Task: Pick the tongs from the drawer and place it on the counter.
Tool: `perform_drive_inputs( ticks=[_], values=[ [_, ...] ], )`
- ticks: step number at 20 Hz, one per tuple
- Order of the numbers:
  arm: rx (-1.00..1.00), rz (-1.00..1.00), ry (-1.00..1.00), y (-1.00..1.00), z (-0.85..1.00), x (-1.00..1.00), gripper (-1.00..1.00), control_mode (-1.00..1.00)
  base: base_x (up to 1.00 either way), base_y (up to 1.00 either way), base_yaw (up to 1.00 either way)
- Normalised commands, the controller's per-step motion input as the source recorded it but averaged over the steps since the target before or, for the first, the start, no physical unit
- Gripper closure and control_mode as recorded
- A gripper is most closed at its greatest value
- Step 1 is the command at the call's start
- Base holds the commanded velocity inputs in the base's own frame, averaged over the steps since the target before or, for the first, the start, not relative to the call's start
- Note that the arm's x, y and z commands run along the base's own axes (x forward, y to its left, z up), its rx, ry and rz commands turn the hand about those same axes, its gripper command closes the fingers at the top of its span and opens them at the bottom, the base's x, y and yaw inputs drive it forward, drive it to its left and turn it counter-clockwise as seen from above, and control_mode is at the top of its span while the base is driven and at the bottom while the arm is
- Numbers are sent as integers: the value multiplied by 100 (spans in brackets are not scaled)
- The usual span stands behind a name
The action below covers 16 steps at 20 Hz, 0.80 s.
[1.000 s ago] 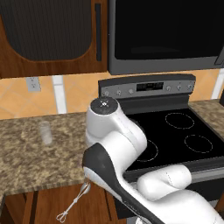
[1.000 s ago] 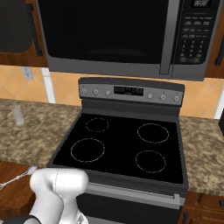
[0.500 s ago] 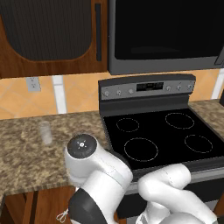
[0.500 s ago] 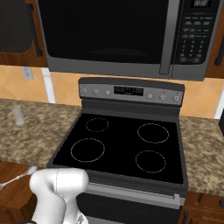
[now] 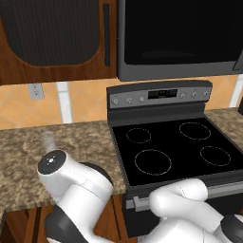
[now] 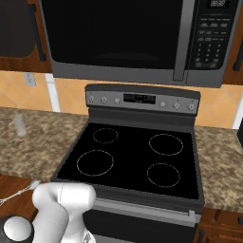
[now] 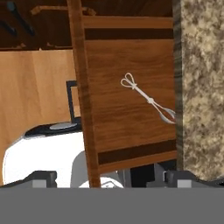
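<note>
Tongs [image 7: 148, 99]: I see them lying flat on the floor of the open drawer [image 7: 127, 65], slanting from the looped end toward the counter side; the far end runs under the counter's lip and is partly hidden. In the right base view a sliver of the tongs [image 6: 19, 192] shows at the lower left, beside the arm.
Drawer: pulled out, reddish-brown wood; nothing else shows on the part of its floor that I can see.
Counter [image 7: 202, 83]: speckled granite slab, its thick edge overhanging the drawer's back.
Drinking glass [image 5: 49, 141]: stands on the counter left of the stovetop [image 5: 175, 152], well clear of my path.
Gripper [image 7: 105, 180]: fingertips barely rise above the bottom of the hand view; I cannot tell whether the jaws stand apart or together.
Step in hand: I judge this as lining up above the drawer before descending on the tongs.
Doing it well: I would centre over the mid-shaft near the small joint, turn the wrist so the fingers straddle the thin arms crosswise, and come straight down. I would stay off the end tucked under the counter lip and keep clear of the drawer's front wall.
Risk: the wire arms are thin and may slip or pivot if pinched off-centre.
Change since half a second ago: in the left base view the arm's elbow has swung lower and further left; glass and stovetop unmoved.
</note>
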Motion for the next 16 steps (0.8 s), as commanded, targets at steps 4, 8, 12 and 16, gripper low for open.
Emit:
perform_drive_inputs(
  ticks=[4, 8, 12, 16],
  values=[
    [-3, 0, 8, -6, -89, -8, -100, -100, 0, 0, 0],
    [-1, 1, 14, -8, -85, -16, -100, -100, 0, 0, 0],
    [-1, 2, 24, 0, -73, -1, -100, -100, 0, 0, 0],
    [-1, 2, 23, 0, -63, 0, -100, -100, 0, 0, 0]
  ],
)
